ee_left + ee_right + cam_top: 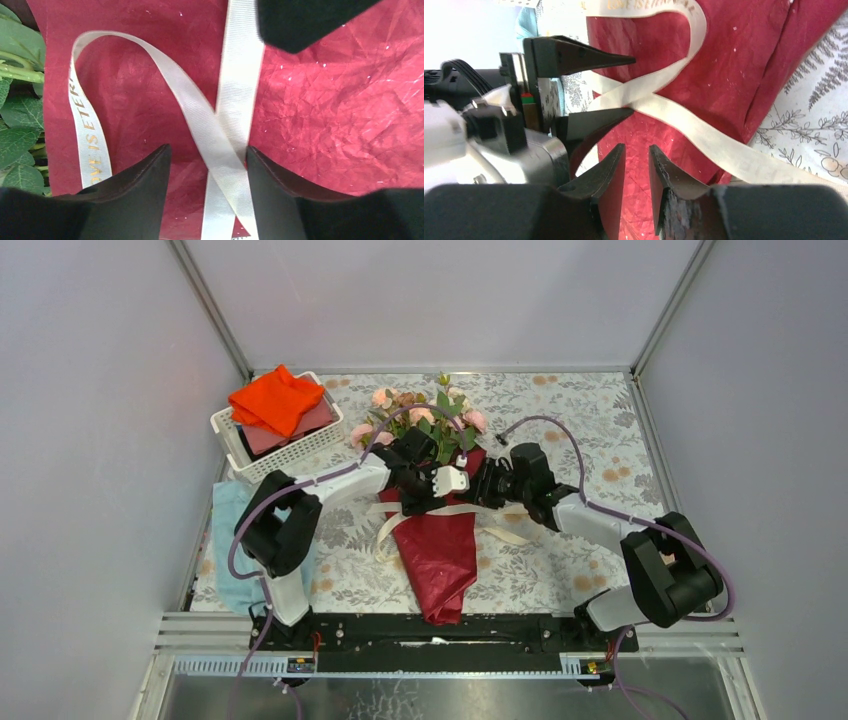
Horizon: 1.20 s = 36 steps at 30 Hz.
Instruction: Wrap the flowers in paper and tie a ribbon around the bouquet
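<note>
The bouquet lies in mid-table: pink flowers (420,410) and green leaves (17,120) rise from a dark red crinkly paper (440,555) cone. A cream ribbon (500,512) runs across the cone, and its two bands cross over the paper (350,110). My left gripper (208,147) is open just above that ribbon (222,145) crossing, one finger on each side and neither touching it. My right gripper (637,146) faces it from the right, jaws a narrow gap apart with only red paper (744,65) behind. The ribbon (704,135) passes beyond its tips. From above the left gripper (425,492) and right gripper (485,485) meet over the cone's top.
A white basket (300,450) holding an orange cloth (277,400) stands at the back left. A light blue cloth (232,540) lies by the left arm. A floral tablecloth (560,570) covers the table, with grey walls on three sides.
</note>
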Available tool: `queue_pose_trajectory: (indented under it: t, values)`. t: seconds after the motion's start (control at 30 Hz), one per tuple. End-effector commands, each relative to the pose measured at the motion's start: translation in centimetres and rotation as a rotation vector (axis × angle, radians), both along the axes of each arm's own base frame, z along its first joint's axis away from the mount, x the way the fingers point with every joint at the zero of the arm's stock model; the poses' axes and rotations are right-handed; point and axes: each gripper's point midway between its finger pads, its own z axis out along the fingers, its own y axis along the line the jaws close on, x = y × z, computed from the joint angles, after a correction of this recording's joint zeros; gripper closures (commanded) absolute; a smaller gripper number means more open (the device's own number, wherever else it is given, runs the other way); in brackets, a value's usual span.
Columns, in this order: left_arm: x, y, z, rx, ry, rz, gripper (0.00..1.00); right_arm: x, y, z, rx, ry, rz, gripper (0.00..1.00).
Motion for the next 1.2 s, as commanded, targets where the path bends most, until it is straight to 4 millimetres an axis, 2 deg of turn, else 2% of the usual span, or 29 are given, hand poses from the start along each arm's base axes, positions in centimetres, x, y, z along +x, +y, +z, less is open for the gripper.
queue_pose_trajectory:
  t: [0.0, 0.03, 0.13, 0.27, 0.37, 0.5, 0.67, 0.83, 0.97, 1.1, 1.17]
  values:
    - [1.4, -0.3, 0.0, -0.013, -0.063, 0.023, 0.45, -0.8, 0.4, 0.3, 0.038, 0.007, 0.01, 0.69]
    - [1.2, -0.3, -0.1, -0.014, -0.059, 0.021, 0.5, -1.0, 0.3, 0.2, 0.039, 0.01, 0.011, 0.69]
    - [1.1, -0.1, -0.1, -0.014, -0.065, 0.021, 0.74, -1.3, 0.3, 0.1, 0.046, 0.008, 0.014, 0.7]
    - [1.4, 0.1, 0.6, -0.019, -0.096, 0.037, 0.99, -2.3, 1.0, 0.2, 0.053, 0.0, 0.063, 0.72]
    - [1.5, -0.3, 2.5, -0.061, -0.121, 0.058, 1.0, -3.7, 2.5, 0.3, 0.069, -0.007, 0.134, 0.75]
    - [1.6, -1.0, 6.8, -0.143, -0.172, 0.1, 1.0, -5.3, 4.2, 0.2, 0.109, -0.011, 0.195, 0.8]
    - [0.8, -1.0, 10.2, -0.207, -0.181, 0.156, 1.0, -5.5, 4.6, -1.0, 0.131, -0.015, 0.191, 0.83]
    - [-0.7, -1.5, 12.4, -0.243, -0.16, 0.19, 1.0, -4.2, 4.0, -3.0, 0.057, -0.051, 0.139, 0.83]
    - [-0.8, -2.0, 13.5, -0.263, -0.13, 0.221, 1.0, -1.9, 3.8, -2.4, 0.029, -0.157, 0.08, 0.75]
    - [-0.8, -2.2, 13.1, -0.264, -0.108, 0.242, 1.0, 0.8, 4.2, -0.8, 0.067, -0.265, -0.001, 0.53]
    - [-0.7, -2.4, 13.1, -0.273, -0.096, 0.258, 1.0, 2.0, 4.3, 0.0, 0.094, -0.319, -0.044, 0.47]
